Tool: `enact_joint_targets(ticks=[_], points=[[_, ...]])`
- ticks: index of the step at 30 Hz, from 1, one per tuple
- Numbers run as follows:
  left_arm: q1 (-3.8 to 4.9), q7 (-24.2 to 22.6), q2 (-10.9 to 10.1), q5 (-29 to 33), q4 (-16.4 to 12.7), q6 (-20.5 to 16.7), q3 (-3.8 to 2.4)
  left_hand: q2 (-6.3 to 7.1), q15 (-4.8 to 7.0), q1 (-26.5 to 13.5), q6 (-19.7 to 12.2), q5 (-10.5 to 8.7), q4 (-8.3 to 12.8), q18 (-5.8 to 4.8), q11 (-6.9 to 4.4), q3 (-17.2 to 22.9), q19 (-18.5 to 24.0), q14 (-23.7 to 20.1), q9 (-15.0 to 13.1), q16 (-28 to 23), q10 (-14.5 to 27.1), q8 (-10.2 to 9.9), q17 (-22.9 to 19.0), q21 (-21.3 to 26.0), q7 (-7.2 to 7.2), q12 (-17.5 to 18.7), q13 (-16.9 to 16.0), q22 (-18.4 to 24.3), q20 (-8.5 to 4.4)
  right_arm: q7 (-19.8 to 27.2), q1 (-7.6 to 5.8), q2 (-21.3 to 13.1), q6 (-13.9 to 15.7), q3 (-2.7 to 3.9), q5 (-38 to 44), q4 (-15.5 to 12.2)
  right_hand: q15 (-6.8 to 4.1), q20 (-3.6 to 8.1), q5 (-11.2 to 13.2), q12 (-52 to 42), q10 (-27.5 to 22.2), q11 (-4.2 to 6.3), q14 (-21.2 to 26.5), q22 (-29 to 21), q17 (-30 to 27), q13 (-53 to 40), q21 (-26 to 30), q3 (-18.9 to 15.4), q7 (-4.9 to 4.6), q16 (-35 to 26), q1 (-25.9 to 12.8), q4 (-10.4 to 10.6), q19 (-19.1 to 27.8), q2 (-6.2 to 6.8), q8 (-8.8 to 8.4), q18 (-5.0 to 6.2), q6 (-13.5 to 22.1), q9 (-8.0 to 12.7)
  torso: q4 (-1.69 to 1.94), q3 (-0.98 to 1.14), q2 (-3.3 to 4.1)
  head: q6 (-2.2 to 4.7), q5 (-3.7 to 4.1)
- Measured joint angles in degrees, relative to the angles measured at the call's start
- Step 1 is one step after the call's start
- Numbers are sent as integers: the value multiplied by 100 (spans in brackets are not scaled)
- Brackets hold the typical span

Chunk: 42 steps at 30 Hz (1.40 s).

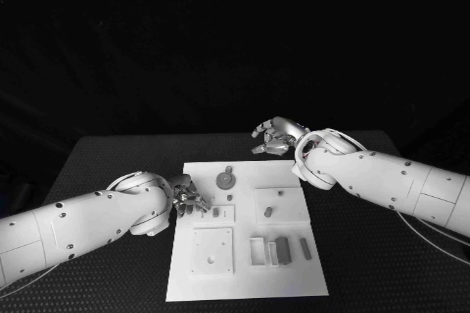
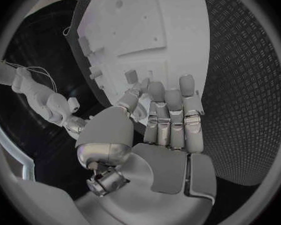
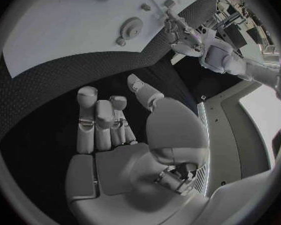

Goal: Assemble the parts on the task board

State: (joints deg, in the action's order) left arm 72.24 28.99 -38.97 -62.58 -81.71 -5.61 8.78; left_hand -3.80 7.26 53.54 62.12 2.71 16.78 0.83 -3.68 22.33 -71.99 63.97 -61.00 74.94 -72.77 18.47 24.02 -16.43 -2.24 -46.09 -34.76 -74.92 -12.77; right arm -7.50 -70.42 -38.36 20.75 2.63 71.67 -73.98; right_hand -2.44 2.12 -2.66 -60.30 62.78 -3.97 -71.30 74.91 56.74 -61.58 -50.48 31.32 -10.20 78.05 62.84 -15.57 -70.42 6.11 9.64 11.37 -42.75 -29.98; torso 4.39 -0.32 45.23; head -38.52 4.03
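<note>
Several small grey parts (image 1: 283, 249) lie loose on the flat white task board (image 1: 294, 279) at the table's middle, so assembly looks barely begun. Left hand (image 1: 189, 198) hovers at the board's left edge, holding nothing; right hand (image 1: 274, 136), fingers apart, hangs beyond its far edge.

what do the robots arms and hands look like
Both arms have smooth white rounded shells dotted with small dark screws, and thin pale cables loop near the wrists. The left hand and the right hand are silver metal with segmented fingers and a domed thumb base.
</note>
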Motion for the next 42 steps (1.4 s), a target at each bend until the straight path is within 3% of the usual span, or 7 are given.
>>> enact_joint_targets(ticks=[21, 23, 25, 42], points=[[7, -10, 32, 11, 57, 77, -6, 31, -2, 31, 0, -11, -12, 1, -13, -15, 2, 2, -20, 0, -14, -2, 0, 20, 0, 0, 1, 1, 2, 0, 0, 2, -6, 0, 0, 0, 0, -10, 0, 0, 0, 0, 0, 0, 1, 5, 0, 0, 0, 0, 0, 0, 9, 0, 0, 0, 0, 5, 0, 1, -2, -6, -13], [7, -16, 27, 48, 66, 83, -6, 152, -5, 153, 33, -12, -95, 0, -30, 102, -26, 5, -18, 0, -30, -9, -1, 42, 33, 0, 1, 1, 17, 0, 0, 2, -7, 0, 0, 1, 0, -10, 0, 0, 0, 0, 0, 0, 1, 5, 0, 0, 0, 0, 0, 0, 9, 0, 0, 0, 0, 5, -1, 1, -2, -6, -13], [7, -22, 22, 85, 73, 87, -6, 190, -11, 190, 33, -35, -201, 0, -32, 254, -63, 10, -18, 0, -33, -19, -7, 46, 33, 0, 1, 1, -2, 0, 0, 2, -7, 0, 0, 2, 0, -11, 0, 0, 0, 0, 0, 0, 1, 5, 0, 0, 0, 0, 0, 0, 9, 0, 0, 0, 0, 5, -2, 1, -1, -9, -14], [7, -92, -32, 602, 213, 149, -22, 196, 20, 196, 72, -10, -294, 0, -62, 347, -116, 61, -80, 0, -63, 12, -7, 51, 30, 0, 2, -1, -15, 0, 1, 5, -10, 0, 0, 7, 0, -10, 0, 0, 0, 0, 0, 0, 1, 10, 0, 0, 0, 0, 0, 0, 3, 0, 0, 0, 0, 4, 1, -5, -1, -8, -20]])
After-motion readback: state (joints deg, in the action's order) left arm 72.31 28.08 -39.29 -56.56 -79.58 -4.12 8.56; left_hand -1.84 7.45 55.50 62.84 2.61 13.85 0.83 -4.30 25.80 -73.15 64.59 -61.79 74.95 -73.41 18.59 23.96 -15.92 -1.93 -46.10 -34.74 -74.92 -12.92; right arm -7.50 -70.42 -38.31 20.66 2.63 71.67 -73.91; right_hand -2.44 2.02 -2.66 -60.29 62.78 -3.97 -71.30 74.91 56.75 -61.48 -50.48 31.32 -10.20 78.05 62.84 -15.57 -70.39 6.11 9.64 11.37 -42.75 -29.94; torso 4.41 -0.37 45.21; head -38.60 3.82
